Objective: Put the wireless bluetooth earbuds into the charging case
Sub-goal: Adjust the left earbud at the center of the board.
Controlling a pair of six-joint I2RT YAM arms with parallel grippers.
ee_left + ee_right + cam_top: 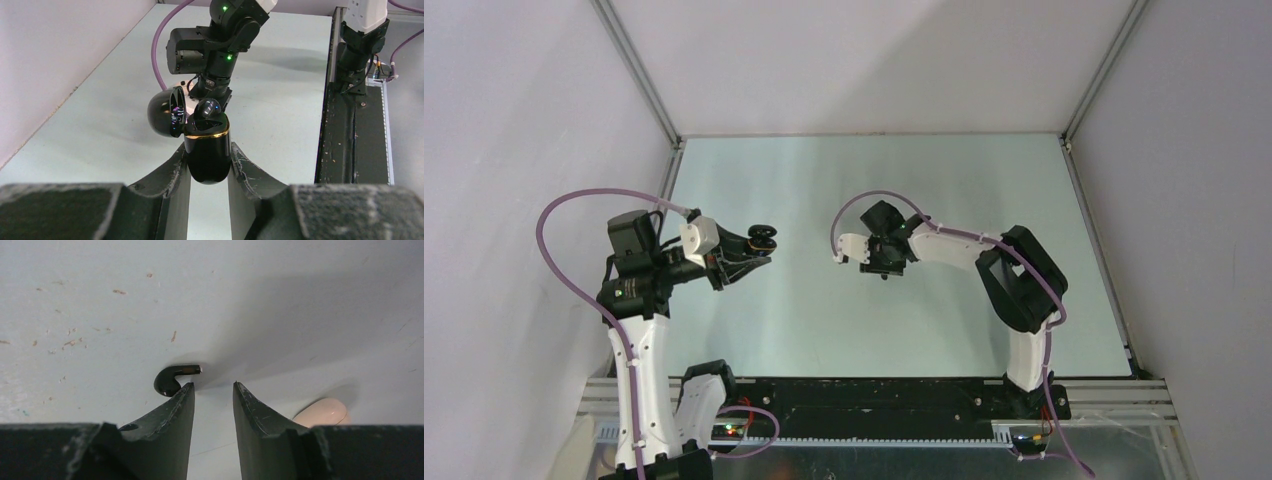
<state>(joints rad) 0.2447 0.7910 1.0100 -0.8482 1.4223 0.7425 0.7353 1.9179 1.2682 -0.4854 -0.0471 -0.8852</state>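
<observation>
Clamped in left gripper [209,167]: glossy black gold-rimmed case [207,150], lid open. Beside parted right gripper [213,390]: curved black earbud [170,379], stem crosswise to fingers.

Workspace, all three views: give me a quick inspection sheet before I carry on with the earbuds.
Surface: pale table, with small specks near the right hand.
Job's things: black charging case upright, lid open, with a seated earbud in its top; a loose earbud, black, lies on the table just past one right fingertip.
Clutter: pale rounded thing, half hidden behind a finger; cannot tell what it is.
Hands: left hand shut on the case; right hand open, nothing between its fingers.
Cables: purple cables loop off both arms, apart from the case.
Surroundings: white walls, metal frame posts.
</observation>
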